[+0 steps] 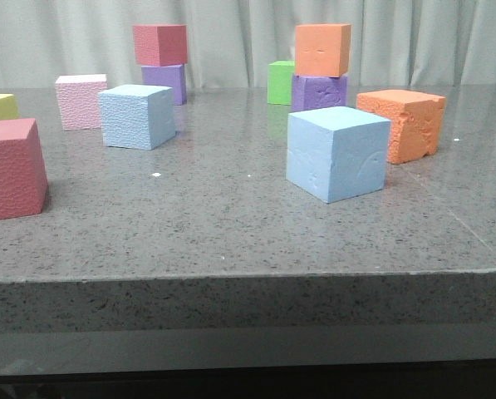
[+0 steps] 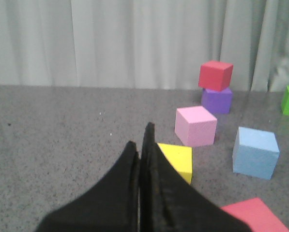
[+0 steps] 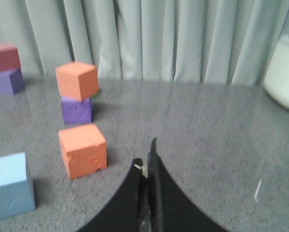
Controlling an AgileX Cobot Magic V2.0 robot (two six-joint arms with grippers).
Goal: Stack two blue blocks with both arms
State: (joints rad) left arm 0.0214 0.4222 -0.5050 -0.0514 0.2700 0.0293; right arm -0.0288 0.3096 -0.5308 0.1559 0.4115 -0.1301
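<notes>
Two pale blue blocks stand apart on the grey table. The smoother blue block (image 1: 337, 153) (image 3: 9, 186) sits near the front, right of centre. The pebbled blue block (image 1: 137, 116) (image 2: 255, 152) sits farther back on the left. Neither arm shows in the front view. My left gripper (image 2: 140, 140) is shut with nothing between its fingers, well short of the pebbled block. My right gripper (image 3: 146, 157) is shut and empty too, off to the side of the smooth block.
Around the blue blocks stand a red cube on a purple one (image 1: 161, 62), an orange cube on a purple one (image 1: 321, 68), a green cube (image 1: 281, 81), a pink cube (image 1: 81, 100), a yellow cube (image 2: 177, 159), a chipped orange cube (image 1: 403, 123) and a large red cube (image 1: 11, 168). A curtain hangs behind.
</notes>
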